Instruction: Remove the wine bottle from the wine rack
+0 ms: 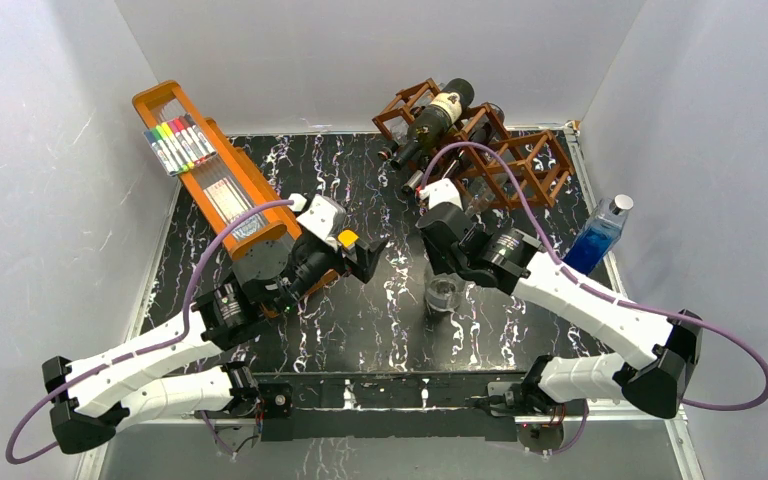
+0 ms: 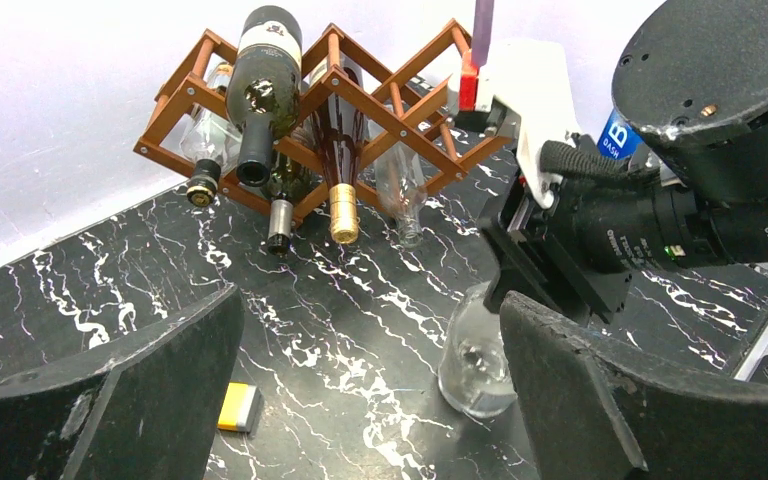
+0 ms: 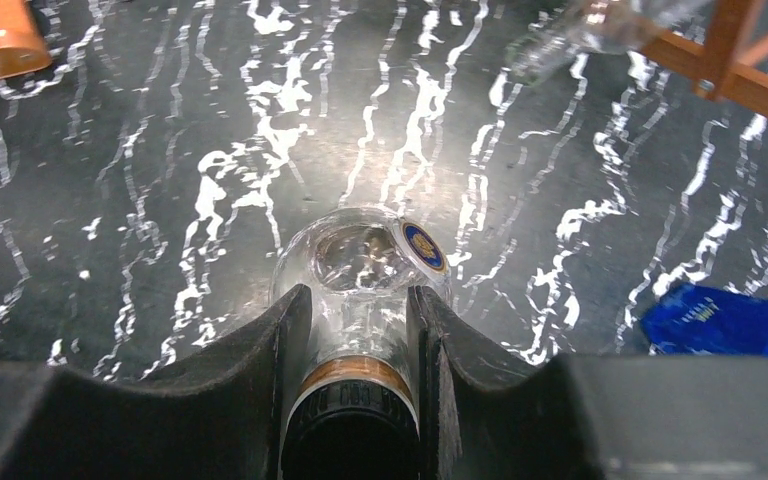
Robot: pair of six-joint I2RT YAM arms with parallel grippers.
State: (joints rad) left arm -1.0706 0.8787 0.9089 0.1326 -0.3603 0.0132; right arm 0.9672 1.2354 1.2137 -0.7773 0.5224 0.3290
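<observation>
The right gripper (image 3: 358, 300) clamps the neck of one clear bottle (image 3: 360, 255), standing neck-up on the table (image 3: 160, 150); five bottles (image 2: 265, 60) lie in the one rack (image 2: 360, 90), necks toward the arms; the left gripper (image 2: 368, 300) gapes wide, holding nothing.

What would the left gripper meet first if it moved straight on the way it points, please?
Likely the gold-capped bottle neck in the wine rack, across bare table; the clear bottle held by the right gripper stands right of that line, depth unclear.
</observation>
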